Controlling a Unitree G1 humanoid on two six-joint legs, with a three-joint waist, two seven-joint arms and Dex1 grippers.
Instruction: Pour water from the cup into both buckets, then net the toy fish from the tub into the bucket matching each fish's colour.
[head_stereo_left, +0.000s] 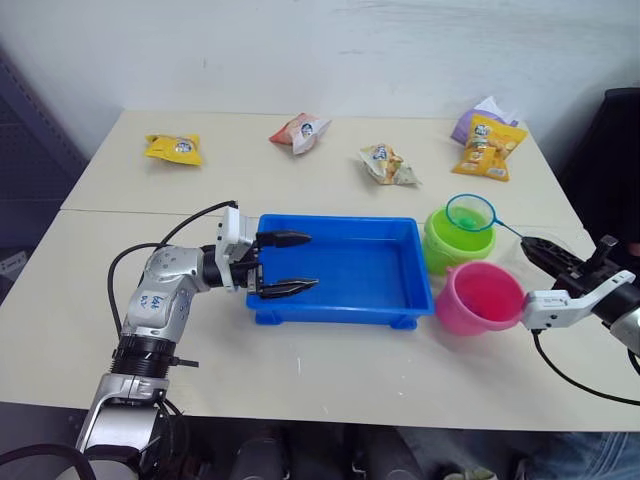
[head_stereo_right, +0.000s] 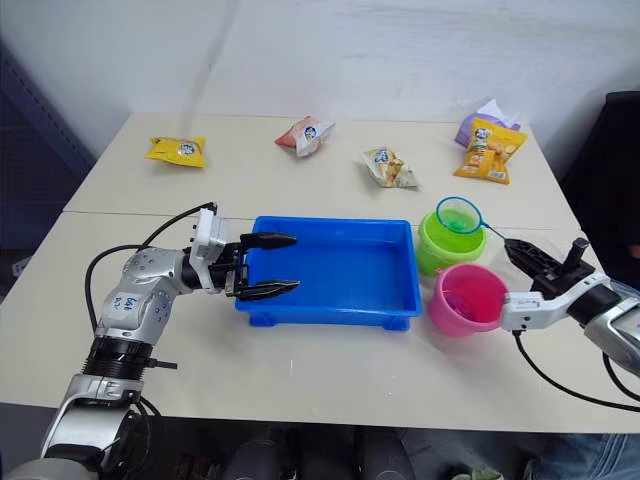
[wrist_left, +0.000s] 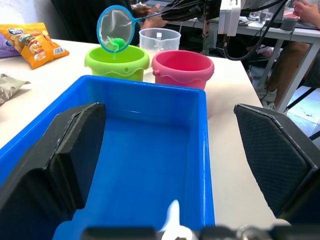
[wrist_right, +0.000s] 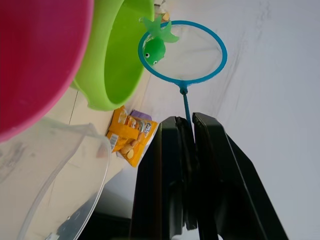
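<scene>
Head views: right gripper (head_stereo_left: 548, 255) pinches the net (head_stereo_left: 470, 212) handle, hoop over the green bucket (head_stereo_left: 452, 243) near the tabletop's right edge, pink bucket (head_stereo_left: 479, 297) just in front; left gripper (head_stereo_left: 283, 264) spread over the blue tub's (head_stereo_left: 395, 300) left end. Left wrist: clear cup (wrist_left: 159, 39) behind the buckets. Right wrist: green fish (wrist_right: 154, 48) in the net — netting step; next, likely tip it into green. Snack bag (head_stereo_left: 174, 148) print unreadable.

Left gripper (head_stereo_left: 285, 264) jaws spread wide, arm bent, reaching inward; right gripper (wrist_right: 186, 131) jaws clamped
</scene>
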